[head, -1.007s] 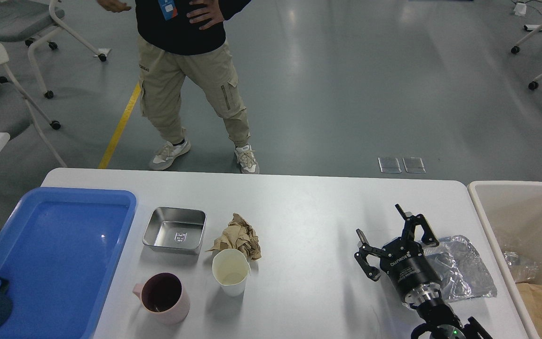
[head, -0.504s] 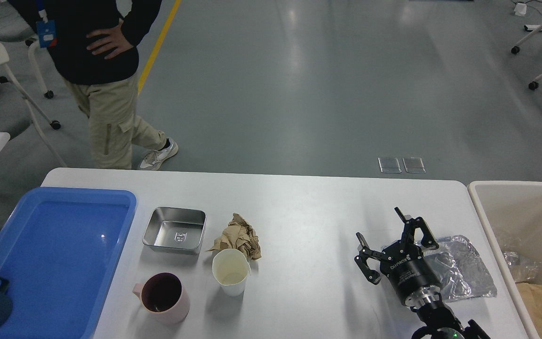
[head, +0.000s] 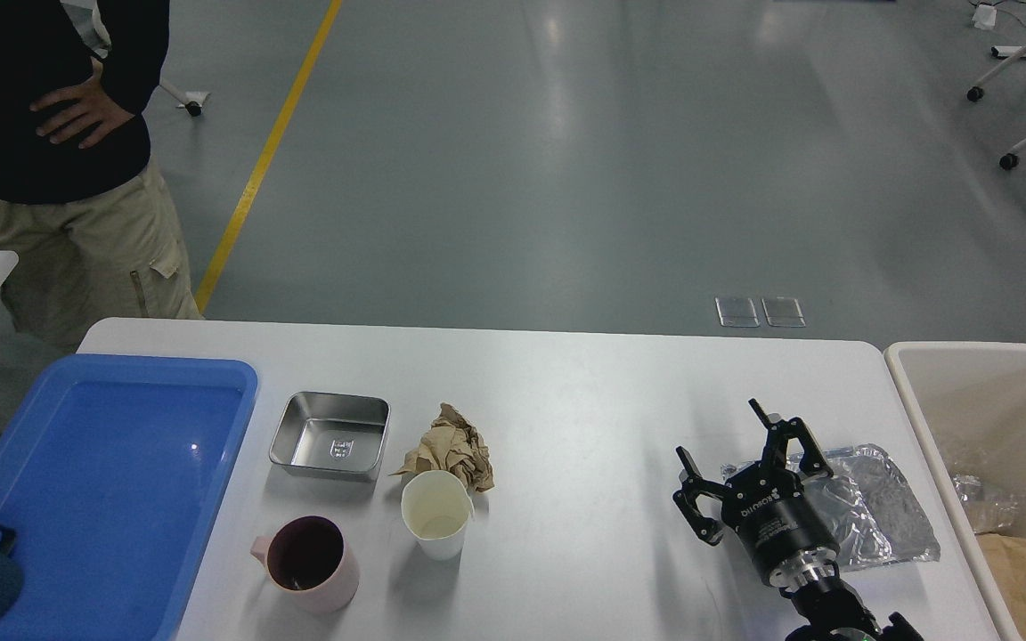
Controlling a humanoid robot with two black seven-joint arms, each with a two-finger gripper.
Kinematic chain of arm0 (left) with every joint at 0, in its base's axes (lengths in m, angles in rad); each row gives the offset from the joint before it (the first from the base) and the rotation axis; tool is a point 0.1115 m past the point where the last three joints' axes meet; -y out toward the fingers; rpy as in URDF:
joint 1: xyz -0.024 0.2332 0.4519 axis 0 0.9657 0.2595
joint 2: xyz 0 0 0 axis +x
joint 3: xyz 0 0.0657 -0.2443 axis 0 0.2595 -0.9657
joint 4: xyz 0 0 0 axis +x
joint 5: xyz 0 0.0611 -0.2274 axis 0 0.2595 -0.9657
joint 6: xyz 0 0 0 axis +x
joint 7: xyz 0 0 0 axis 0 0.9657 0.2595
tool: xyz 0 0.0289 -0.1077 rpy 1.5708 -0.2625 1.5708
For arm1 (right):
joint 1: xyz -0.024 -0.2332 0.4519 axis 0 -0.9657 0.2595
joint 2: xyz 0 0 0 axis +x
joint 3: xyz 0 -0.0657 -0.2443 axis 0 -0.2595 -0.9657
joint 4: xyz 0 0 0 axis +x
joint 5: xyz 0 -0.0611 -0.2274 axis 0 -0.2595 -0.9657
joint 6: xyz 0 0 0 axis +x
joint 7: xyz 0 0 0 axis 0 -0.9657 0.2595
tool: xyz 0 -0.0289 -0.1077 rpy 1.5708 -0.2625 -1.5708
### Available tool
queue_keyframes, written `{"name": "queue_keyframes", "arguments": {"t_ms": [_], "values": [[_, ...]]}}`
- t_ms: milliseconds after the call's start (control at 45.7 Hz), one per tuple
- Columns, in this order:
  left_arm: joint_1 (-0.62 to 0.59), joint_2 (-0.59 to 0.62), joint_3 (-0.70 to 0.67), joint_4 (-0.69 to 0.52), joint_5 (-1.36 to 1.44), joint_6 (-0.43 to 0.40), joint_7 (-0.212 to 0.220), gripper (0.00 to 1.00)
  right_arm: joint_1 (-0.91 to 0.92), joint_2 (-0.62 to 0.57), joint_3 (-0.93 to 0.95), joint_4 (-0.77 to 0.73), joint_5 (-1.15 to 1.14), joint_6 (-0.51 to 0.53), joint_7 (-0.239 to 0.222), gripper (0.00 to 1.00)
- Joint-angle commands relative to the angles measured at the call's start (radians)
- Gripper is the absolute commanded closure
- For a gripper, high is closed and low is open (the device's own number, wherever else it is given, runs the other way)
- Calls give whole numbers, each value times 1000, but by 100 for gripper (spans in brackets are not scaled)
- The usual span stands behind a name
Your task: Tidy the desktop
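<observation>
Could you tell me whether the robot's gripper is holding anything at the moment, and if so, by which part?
Nothing is held. The right gripper is open, with bare fingers, beside the clear plastic bag on the desktop. The left gripper is out of view.

Our right arm (head: 820,596) enters from five o'clock, its gripper (head: 727,441) pointing toward eleven o'clock, fingers spread wide apart. Our left arm is out of view.

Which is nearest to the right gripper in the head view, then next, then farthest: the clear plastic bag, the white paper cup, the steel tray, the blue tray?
From the right gripper, open:
1. Clear plastic bag, directly beside it on its right.
2. White paper cup, to its left, mid-desktop.
3. Steel tray, further left.
4. Blue tray, at the far left edge.
</observation>
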Motion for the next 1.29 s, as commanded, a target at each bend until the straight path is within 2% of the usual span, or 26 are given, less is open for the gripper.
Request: {"name": "queue_keyframes", "arguments": {"t_ms": [0, 153, 285, 416, 547, 876, 1270], "values": [[0, -44, 28, -38, -10, -2, -26, 3, 1, 1, 0, 0, 0, 0, 0, 0], [0, -73, 37, -49, -21, 5, -57, 3, 0, -3, 0, 0, 0, 3, 0, 0], [0, -35, 58, -35, -149, 33, -141, 3, 0, -12, 1, -2, 0, 8, 0, 0], [0, 95, 124, 13, -338, 44, -192, 3, 9, -11, 1, -3, 0, 9, 0, 0], [0, 91, 139, 16, -386, 71, -262, 3, 17, -3, 0, -6, 0, 9, 0, 0], [0, 92, 163, 14, -389, 229, -252, 3, 29, -9, 0, -9, 0, 9, -2, 0], [0, 106, 158, 3, -398, 206, -267, 3, 26, 9, -35, -8, -17, -2, 0, 0]]}}
